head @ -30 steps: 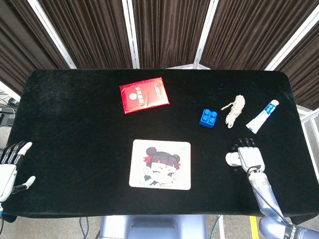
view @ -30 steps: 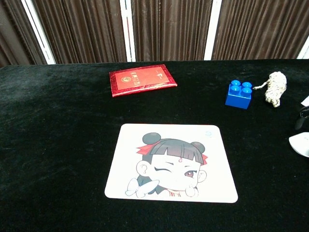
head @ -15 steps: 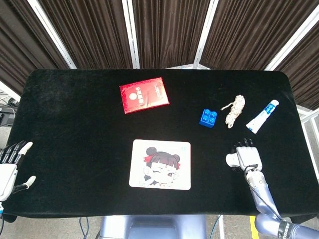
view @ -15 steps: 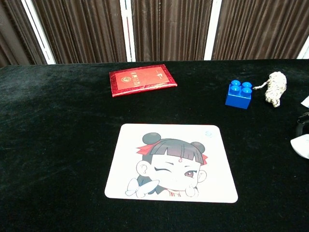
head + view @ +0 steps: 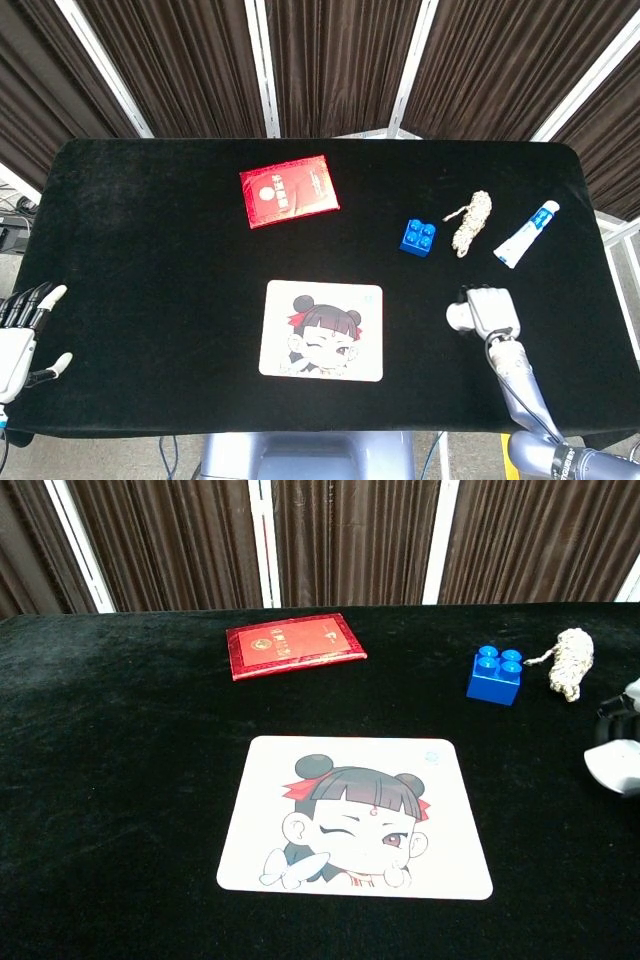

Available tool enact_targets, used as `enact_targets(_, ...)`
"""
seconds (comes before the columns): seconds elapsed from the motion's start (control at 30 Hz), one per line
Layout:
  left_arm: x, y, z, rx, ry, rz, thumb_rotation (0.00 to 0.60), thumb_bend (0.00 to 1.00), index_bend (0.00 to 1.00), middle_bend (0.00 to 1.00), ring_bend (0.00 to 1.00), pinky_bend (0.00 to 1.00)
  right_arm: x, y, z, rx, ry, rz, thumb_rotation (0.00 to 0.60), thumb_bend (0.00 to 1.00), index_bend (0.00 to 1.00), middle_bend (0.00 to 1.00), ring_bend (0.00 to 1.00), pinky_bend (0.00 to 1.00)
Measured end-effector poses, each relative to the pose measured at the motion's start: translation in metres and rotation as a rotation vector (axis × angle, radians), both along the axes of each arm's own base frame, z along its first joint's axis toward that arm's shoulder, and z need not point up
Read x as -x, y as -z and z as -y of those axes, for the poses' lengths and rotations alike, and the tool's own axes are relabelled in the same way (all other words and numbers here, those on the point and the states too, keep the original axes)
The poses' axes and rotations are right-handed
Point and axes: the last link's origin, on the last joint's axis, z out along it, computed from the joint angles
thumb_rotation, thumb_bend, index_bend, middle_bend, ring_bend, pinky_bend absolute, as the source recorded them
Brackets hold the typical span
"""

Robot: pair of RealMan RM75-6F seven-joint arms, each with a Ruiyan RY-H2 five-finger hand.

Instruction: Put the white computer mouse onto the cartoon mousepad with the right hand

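Note:
The cartoon mousepad [image 5: 321, 330] [image 5: 355, 816] lies flat near the table's front middle. My right hand [image 5: 490, 312] is to its right, cupped over the white computer mouse [image 5: 459, 317], of which only the rounded left end shows. In the chest view the mouse [image 5: 614, 766] pokes in at the right edge with dark fingers [image 5: 612, 709] over it. A gap of black cloth separates mouse and pad. My left hand [image 5: 22, 338] hangs at the table's front left corner, fingers spread and holding nothing.
A red booklet [image 5: 289, 190] lies at the back, left of centre. A blue brick [image 5: 418, 237], a coiled rope [image 5: 470, 221] and a white tube [image 5: 526, 233] sit behind the right hand. Black cloth covers the table [image 5: 150, 260].
My right hand has shifted a little to the left, toward the mousepad, carrying the mouse with it. In the chest view more of the mouse now shows. The left hand has not moved.

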Motion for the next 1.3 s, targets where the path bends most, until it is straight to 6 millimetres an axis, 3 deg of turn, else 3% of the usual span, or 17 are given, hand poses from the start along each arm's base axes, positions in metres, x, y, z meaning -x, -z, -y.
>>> enact_targets(0.27,0.000,0.000,0.000,0.000,0.001,0.001,0.600,0.27,0.08,0.00,0.00,0.00,-0.037,-0.002,0.005,-0.017,-0.198,-0.001,0.600,0.21,0.61,0.57,0.41,0.57)
enact_targets(0.67,0.000,0.000,0.000,0.006,0.001,0.005,0.600,0.27,0.08,0.00,0.00,0.00,-0.119,0.012,0.032,-0.107,-0.592,-0.058,0.600,0.21,0.62,0.57,0.41,0.56)
enact_targets(1.0,0.000,0.000,-0.003,0.015,-0.008,0.003,0.600,0.27,0.08,0.00,0.00,0.00,-0.176,0.055,0.037,-0.237,-0.833,-0.071,0.600,0.21,0.62,0.57,0.41,0.55)
enact_targets(1.3,0.001,0.000,-0.003,0.026,-0.008,0.006,0.600,0.27,0.08,0.00,0.00,0.00,-0.192,0.088,0.031,-0.357,-0.911,-0.049,0.600,0.21,0.62,0.57,0.41,0.53)
